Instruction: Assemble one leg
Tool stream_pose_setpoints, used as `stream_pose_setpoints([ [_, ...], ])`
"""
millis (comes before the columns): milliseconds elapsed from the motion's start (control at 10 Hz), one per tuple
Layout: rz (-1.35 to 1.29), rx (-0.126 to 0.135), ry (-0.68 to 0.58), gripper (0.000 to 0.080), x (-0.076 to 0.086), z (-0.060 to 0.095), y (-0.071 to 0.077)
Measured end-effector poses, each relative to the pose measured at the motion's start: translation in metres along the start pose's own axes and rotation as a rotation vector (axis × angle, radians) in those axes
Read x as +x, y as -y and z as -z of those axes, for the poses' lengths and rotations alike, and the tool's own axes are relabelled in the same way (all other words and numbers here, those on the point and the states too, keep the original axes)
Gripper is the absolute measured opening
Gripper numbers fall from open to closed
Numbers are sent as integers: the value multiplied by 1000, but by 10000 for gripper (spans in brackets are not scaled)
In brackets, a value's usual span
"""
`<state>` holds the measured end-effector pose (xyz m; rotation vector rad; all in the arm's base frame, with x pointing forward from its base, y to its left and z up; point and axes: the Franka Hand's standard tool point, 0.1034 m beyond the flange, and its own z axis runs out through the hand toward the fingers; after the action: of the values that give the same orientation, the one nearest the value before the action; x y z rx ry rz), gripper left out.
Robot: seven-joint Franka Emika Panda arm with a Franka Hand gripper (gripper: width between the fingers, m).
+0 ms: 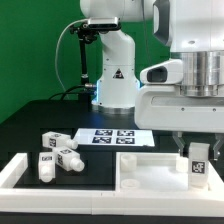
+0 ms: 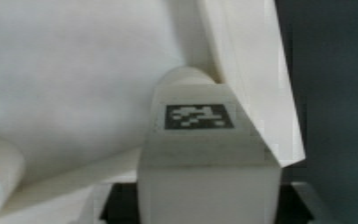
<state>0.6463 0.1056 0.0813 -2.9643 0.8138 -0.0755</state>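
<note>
My gripper [image 1: 197, 147] is shut on the leg [image 1: 197, 165], a short white square post with a black-and-white tag. It holds the leg upright over the right end of the wide flat white panel [image 1: 150, 172]. I cannot tell if the leg's lower end touches the panel. In the wrist view the leg [image 2: 199, 150] fills the middle between my dark fingers [image 2: 123, 203], and my gripper [image 2: 202, 208] clamps its sides. The panel [image 2: 69, 80] lies behind it, with its raised edge [image 2: 247, 60] beside the leg's far end.
Three more white legs [image 1: 55, 156] lie loose on the black table at the exterior view's left. The marker board [image 1: 115, 137] lies behind the panel. A white L-shaped rail [image 1: 18, 172] borders the front left. The robot's base [image 1: 112, 80] stands at the back.
</note>
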Motion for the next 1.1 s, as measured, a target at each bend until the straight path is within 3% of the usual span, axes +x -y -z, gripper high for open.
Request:
stream_pose_setpoints([
  [200,-422,-5,9,285,-1,0,-2],
  [400,-746,23,43,287,-2,-1,-4],
  [500,-774,22,45,287,-3,-1,-4],
  [600,-771,21,46,287,-3,-1,-4],
  [800,-487,21,40,536,-5,-2,-2],
  [900,-265,13,36,536,-8,-3,0],
  [1000,-97,7,42,626,-11,-3,4],
  [1100,-80,8,41,642,-10,-3,2],
])
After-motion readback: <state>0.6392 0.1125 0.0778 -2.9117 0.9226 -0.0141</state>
